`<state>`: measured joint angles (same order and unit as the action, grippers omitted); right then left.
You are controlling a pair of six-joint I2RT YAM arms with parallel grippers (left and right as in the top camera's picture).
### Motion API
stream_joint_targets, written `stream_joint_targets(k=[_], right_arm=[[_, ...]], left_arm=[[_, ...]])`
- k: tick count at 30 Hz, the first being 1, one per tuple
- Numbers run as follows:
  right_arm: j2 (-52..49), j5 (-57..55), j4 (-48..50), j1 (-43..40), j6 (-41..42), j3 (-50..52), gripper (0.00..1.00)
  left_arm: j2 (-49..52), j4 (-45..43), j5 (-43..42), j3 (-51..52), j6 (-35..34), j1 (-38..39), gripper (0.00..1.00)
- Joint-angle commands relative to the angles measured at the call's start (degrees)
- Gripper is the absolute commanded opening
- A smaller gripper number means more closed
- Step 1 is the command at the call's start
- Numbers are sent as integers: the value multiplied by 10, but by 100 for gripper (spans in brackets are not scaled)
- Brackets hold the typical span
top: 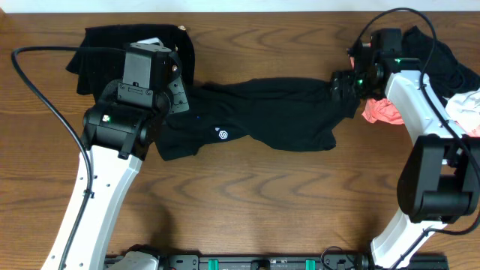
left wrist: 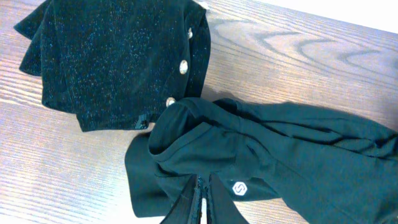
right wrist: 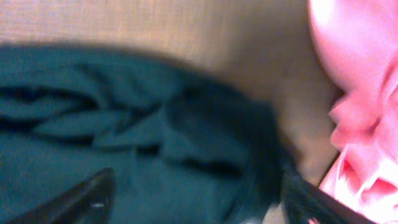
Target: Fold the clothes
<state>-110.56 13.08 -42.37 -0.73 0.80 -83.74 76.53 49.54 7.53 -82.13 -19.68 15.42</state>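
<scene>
The wooden table [top: 247, 210] carries everything. A black shirt [top: 285, 124] lies across its middle, pulled out long from left to right, with its small white logo [top: 223, 134] facing up near the left end.

The shirt looks strung out this way because the right arm works one end of it, which I judge to be a stretch meant to flatten the cloth before a fold. The left gripper [left wrist: 202, 198] is clenched, its fingers pressed together on nothing, high above the shirt, so the logo end lies free. The right gripper [top: 337, 88] sits at the shirt's opposite end, toward the table's right edge. Its wrist view, though blurred, shows its fingers spread wide with rumpled fabric lying between and below them, released rather than pinched.

A folded dark garment with buttons [top: 112, 49] rests at the far-left corner, touching the shirt's left end. It is probably set aside there as finished. Pink cloth [top: 382, 112] and more black clothes [top: 442, 60] are heaped at the right edge, close to the open fingers.
</scene>
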Motion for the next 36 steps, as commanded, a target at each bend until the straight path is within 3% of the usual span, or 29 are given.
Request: stream_joint_targets(k=[1,6,10,24,32,36], right_arm=[[51,39,-49,3,-3,-17,90],[61,39,-176,13,-5,-14,83],[61,22,-217,34,-4,11,80],[61,-114,-93,91,58,157,75],[61,-113,-12,110,58,215,58],[61,-113,-4,122,58,225,56]], left_arm=[[5,2,4,5,-5,-1,6],[6,2,4,5,-5,-1,6],[6,2,4,5,-5,-1,6],[7,6,5,5,-5,-1,6],[9,6,5,5,-5,-1,6],[14,6,5,5,-5,-1,6]])
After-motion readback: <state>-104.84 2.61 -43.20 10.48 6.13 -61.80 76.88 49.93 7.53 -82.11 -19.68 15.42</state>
